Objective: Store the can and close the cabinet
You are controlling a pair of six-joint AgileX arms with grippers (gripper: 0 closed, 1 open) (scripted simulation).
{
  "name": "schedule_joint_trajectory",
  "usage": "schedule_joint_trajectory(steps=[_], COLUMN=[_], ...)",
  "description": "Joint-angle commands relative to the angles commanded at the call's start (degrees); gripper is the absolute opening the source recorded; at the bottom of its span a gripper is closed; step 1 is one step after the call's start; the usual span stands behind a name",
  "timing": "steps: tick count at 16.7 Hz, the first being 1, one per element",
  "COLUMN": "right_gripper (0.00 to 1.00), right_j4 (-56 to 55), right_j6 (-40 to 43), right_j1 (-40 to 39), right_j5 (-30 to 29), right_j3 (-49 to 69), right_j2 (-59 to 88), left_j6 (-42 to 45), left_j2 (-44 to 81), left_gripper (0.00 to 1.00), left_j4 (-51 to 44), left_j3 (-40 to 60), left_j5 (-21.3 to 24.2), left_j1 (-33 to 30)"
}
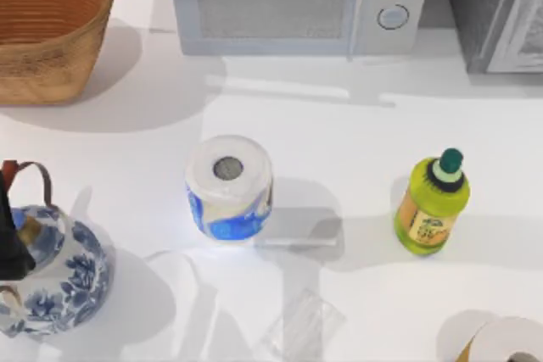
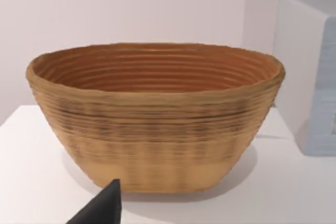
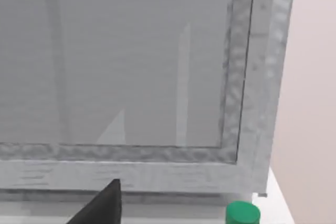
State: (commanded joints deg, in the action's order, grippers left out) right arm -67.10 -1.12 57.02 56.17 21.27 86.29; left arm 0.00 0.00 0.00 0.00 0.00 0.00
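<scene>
Top: no plain can; green bottle (image 1: pixel 431 205), likely the task's thing, stands upright toward the bench's right edge. Probably light, stiff, slick; grip mid-body.
Left wrist: left gripper (image 2: pixel 105 208) faces basket (image 2: pixel 157 119); jaws' state cannot tell.
Right wrist: right gripper (image 3: pixel 102 205) faces cabinet (image 3: pixel 157 77); cannot tell either.

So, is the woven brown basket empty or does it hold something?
Empty, as far as shown: in the left wrist view the woven brown basket shows only bare ribbed inner wall; its floor is hidden behind the rim.
</scene>
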Motion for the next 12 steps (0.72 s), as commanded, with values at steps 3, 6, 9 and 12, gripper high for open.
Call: schedule_joint_trajectory(steps=[3, 6, 9, 12], right_gripper=[1.0, 1.0, 1.0, 1.0], right_j4=[-1.7, -1.7, -0.93, 4.23], right_j6=[-0.13, -0.13, -0.05, 0.19], right_j1=[1.69, 1.69, 1.48, 1.72], right_j5=[1.89, 1.89, 1.88, 2.77], right_j3=[-0.22, -0.22, 0.39, 5.75], right_j2=[2.6, 2.6, 2.4, 2.03], left_j6=[0.0, 0.0, 0.0, 0.0], left_j2=[0.0, 0.0, 0.0, 0.0], left_gripper=[1.0, 1.0, 1.0, 1.0], left_j4=[0.0, 0.0, 0.0, 0.0], left_j3=[0.0, 0.0, 0.0, 0.0], left_j5=[0.0, 0.0, 0.0, 0.0], left_j1=[0.0, 0.0, 0.0, 0.0])
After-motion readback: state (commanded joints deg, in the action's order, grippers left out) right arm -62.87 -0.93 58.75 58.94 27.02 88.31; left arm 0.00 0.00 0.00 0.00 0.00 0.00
